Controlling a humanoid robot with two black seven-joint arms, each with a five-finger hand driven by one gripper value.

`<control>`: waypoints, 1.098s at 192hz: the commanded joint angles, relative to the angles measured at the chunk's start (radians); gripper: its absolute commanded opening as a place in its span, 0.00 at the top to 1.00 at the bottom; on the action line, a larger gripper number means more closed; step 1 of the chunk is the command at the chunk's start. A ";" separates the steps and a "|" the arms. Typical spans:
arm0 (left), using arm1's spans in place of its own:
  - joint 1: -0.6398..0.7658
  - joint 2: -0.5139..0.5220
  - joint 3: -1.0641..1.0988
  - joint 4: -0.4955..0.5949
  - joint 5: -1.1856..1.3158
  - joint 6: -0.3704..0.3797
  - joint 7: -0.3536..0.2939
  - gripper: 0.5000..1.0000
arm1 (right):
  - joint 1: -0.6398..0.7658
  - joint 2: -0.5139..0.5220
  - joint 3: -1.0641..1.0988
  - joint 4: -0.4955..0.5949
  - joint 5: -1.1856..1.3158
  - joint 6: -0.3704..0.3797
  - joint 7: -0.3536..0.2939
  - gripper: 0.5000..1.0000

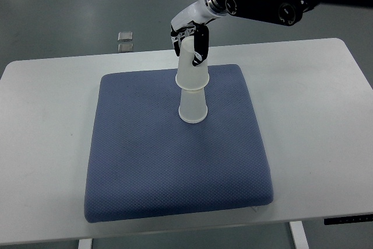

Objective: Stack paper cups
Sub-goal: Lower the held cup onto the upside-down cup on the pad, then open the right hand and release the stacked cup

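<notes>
Two translucent white paper cups stand upside down near the back middle of the blue mat (145,161). The lower cup (193,109) rests rim-down on the mat. The upper cup (192,71) sits over it, tilted slightly, covering its top part. My right hand (190,38) reaches in from the upper right on a black arm and is shut on the narrow base of the upper cup, with a black finger (201,45) down its right side. The left arm is out of view.
The mat lies on a white table (315,103) whose back edge runs just behind the cups. Two small grey squares (125,41) lie on the floor beyond the table. The table's bare right and left parts flank the mat.
</notes>
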 commanded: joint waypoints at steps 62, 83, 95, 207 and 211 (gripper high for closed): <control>0.001 0.000 0.000 0.001 0.000 0.000 0.000 0.00 | -0.042 0.000 0.003 -0.006 0.002 -0.033 0.000 0.60; 0.001 0.000 0.000 0.001 0.000 0.000 0.000 0.00 | -0.044 0.000 0.003 -0.006 0.002 -0.034 0.000 0.59; 0.001 0.000 0.000 0.001 0.000 0.000 0.001 0.00 | -0.045 0.000 0.003 -0.006 0.002 -0.034 0.000 0.59; 0.004 0.000 0.000 0.001 0.000 0.000 0.000 0.00 | -0.142 0.000 0.000 -0.085 0.001 -0.036 0.000 0.50; 0.005 0.000 0.000 0.001 0.000 0.000 0.000 0.00 | -0.145 0.000 0.000 -0.088 0.002 -0.036 0.000 0.50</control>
